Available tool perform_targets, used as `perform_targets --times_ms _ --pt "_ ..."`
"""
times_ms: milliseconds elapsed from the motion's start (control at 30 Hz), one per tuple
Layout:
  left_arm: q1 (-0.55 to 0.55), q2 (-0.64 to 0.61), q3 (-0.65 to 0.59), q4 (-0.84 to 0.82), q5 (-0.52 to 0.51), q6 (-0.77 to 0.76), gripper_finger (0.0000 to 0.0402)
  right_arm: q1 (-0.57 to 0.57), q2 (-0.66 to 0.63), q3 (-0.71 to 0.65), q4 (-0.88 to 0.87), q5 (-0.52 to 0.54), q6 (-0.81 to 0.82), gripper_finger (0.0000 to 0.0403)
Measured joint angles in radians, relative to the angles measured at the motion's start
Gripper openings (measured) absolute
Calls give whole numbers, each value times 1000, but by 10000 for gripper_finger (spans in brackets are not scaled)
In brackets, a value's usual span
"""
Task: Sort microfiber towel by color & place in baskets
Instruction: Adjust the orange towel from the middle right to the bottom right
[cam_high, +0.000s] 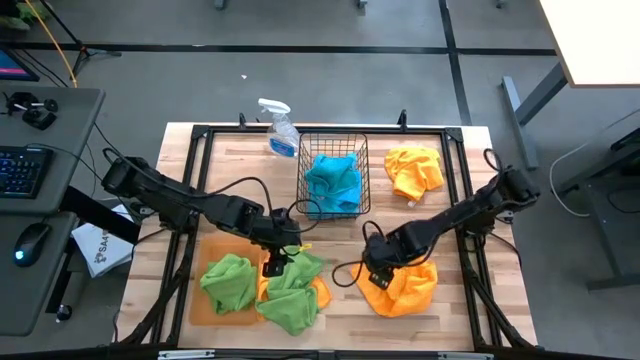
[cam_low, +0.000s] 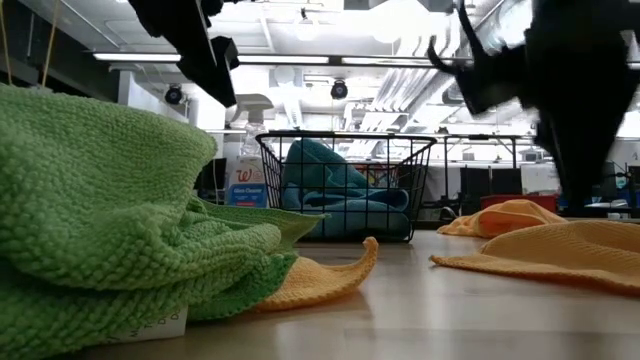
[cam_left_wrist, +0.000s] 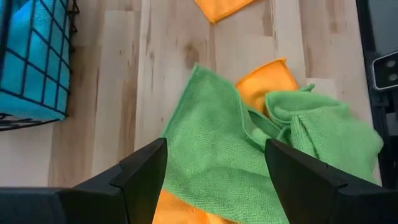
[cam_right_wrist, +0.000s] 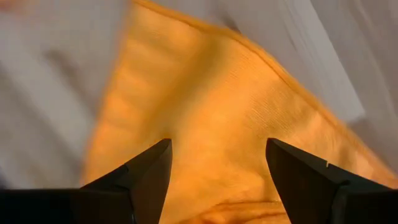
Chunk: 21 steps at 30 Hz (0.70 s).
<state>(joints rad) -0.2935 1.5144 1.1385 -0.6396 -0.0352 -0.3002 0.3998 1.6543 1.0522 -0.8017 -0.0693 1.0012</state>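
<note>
Left gripper (cam_high: 272, 262) is hovering with its fingers spread wide right over the green towel (cam_high: 296, 290), which is lying spread under and just ahead of it, half draped over an orange towel (cam_left_wrist: 264, 84) peeking out beside it. Another green towel (cam_high: 228, 282) is sitting bunched on the orange tray (cam_high: 199, 306) just off to the gripper's side. The black wire basket (cam_high: 334, 176) is beyond the gripper with a teal towel (cam_high: 333, 182) already inside.

Right gripper (cam_high: 376, 270) is also spread open, hanging directly above a crumpled orange towel (cam_high: 402, 285); nothing is pinched in either one. A second orange towel (cam_high: 414, 168) is lying well apart from it, past the basket.

Handling-wise I'm guessing these are light, floppy and grippy, so no slipping, but they're going to drape and drag. Best bet looks like pinching a raised fold or bunched ridge instead of a flat edge. For the green one, the risk is snagging the orange towel underneath and lifting both
</note>
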Motion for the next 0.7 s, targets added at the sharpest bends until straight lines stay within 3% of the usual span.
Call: perform_targets --times_ms 133,333,700 --pt "2 -52 0 -10 44 -14 259 26 5 -72 42 14 136 256" --pt "26 -199 0 -38 40 -52 259 54 6 -85 155 43 201 256" --pt "71 -432 0 -44 -228 -116 259 64 119 -79 125 88 218 252"
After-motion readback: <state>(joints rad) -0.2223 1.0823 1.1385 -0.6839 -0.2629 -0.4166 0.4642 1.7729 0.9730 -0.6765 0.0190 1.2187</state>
